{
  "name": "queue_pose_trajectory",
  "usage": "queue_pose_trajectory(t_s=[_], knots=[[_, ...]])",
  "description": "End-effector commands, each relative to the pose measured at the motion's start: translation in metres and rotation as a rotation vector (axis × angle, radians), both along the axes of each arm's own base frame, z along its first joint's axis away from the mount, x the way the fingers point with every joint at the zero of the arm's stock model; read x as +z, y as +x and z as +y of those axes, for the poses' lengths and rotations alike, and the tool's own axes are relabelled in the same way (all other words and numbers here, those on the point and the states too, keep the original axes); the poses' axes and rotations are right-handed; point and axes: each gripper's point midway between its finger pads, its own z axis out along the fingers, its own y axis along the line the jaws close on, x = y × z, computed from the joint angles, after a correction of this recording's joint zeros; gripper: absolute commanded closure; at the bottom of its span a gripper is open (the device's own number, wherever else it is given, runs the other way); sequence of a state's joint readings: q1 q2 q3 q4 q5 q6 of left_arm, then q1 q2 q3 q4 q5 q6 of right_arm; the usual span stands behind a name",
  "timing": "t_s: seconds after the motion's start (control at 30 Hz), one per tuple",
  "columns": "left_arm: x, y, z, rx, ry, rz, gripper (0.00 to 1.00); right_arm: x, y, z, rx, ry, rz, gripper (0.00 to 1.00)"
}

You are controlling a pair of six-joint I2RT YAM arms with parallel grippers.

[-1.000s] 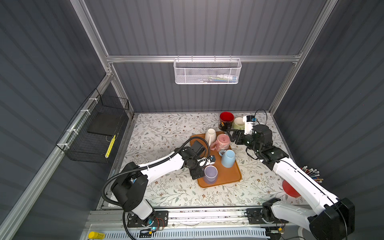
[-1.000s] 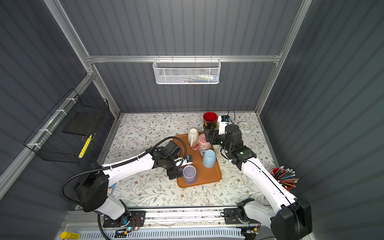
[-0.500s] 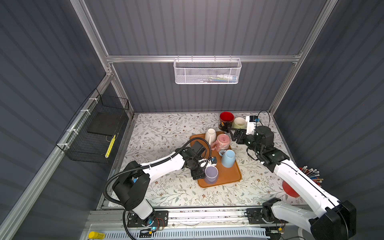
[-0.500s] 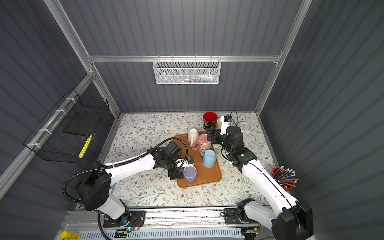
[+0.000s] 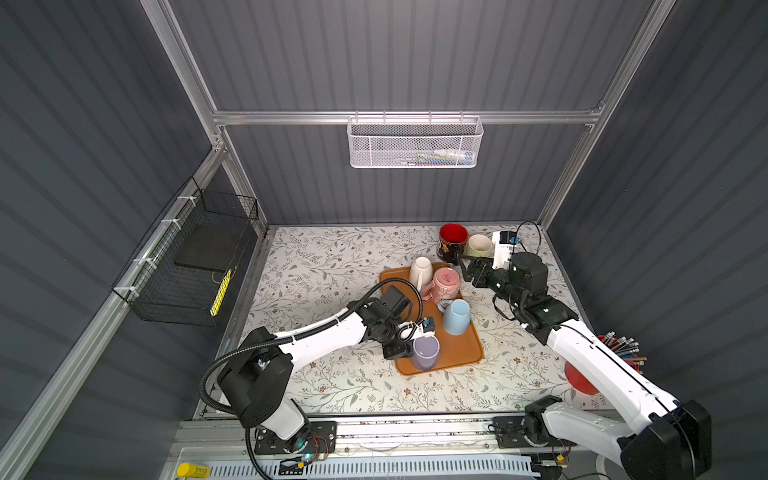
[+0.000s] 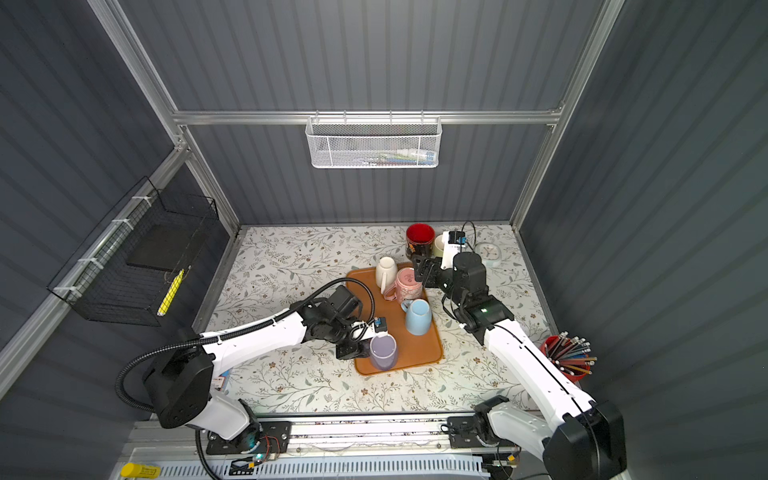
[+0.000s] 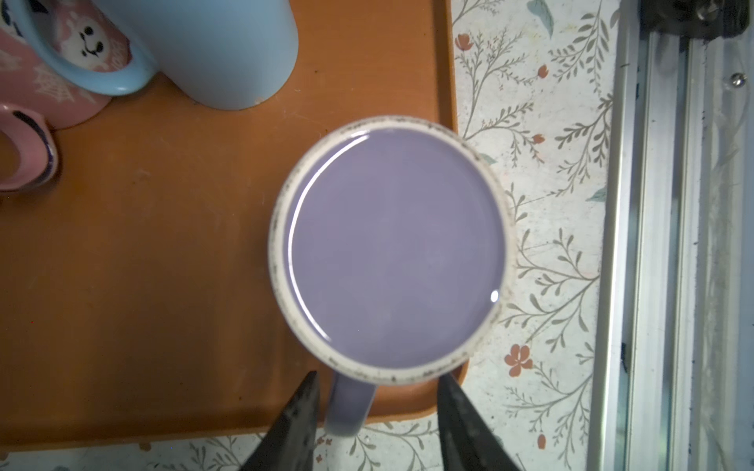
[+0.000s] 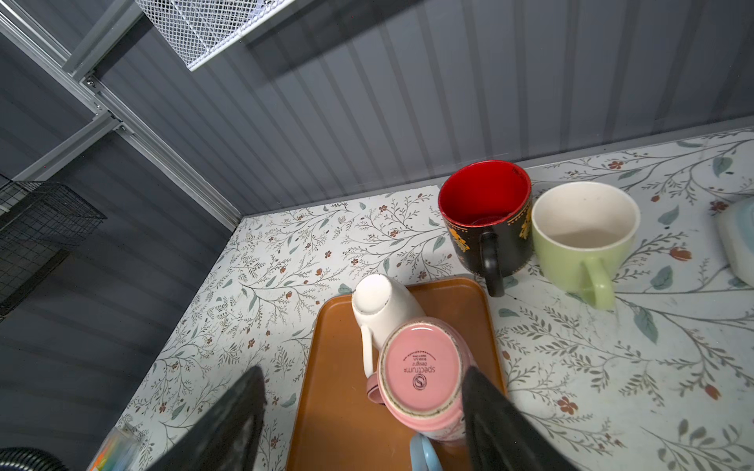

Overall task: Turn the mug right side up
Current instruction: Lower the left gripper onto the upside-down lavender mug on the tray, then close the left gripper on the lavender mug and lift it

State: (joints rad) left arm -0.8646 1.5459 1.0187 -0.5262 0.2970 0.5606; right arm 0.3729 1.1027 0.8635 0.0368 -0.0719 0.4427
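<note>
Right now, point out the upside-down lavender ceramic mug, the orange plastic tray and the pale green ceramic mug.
upside-down lavender ceramic mug (image 7: 391, 244): left wrist view, on its upturned base.
orange plastic tray (image 7: 143, 265): left wrist view, on bare floor.
pale green ceramic mug (image 8: 561, 261): right wrist view, on outer wall.

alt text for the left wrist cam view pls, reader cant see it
Straight down onto an upside-down purple mug, base up, near a corner of an orange tray, its handle inside the open left claw. A blue mug and a pink mug stand further along the tray, which lies on a floral table cover.
</note>
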Motion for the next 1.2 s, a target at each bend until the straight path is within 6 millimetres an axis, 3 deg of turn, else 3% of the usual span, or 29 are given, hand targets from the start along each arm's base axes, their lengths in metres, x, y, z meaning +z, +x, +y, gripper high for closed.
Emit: queue_pose_trajectory(t_s=[0.0,0.1,0.33,0.5,1.17], knots=[[0.007,-0.016,-0.002,-0.017,-0.045,0.053,0.55,0.000,0.000,-0.001,-0.002,0.005,-0.005,0.25],[0.005,-0.017,-0.003,-0.016,-0.043,0.066,0.56,0.001,-0.001,-0.003,-0.009,0.000,-0.008,0.25],[-0.010,-0.017,0.001,0.002,0.026,0.088,0.42,-0.001,0.000,0.001,0.005,0.013,-0.003,0.25],[-0.022,-0.012,0.005,0.016,0.080,0.082,0.41,0.000,0.000,0.001,0.007,0.017,-0.002,0.24],[-0.030,0.007,-0.005,0.045,0.125,0.052,0.62,-0.003,-0.001,0.004,0.021,0.032,0.004,0.24]])
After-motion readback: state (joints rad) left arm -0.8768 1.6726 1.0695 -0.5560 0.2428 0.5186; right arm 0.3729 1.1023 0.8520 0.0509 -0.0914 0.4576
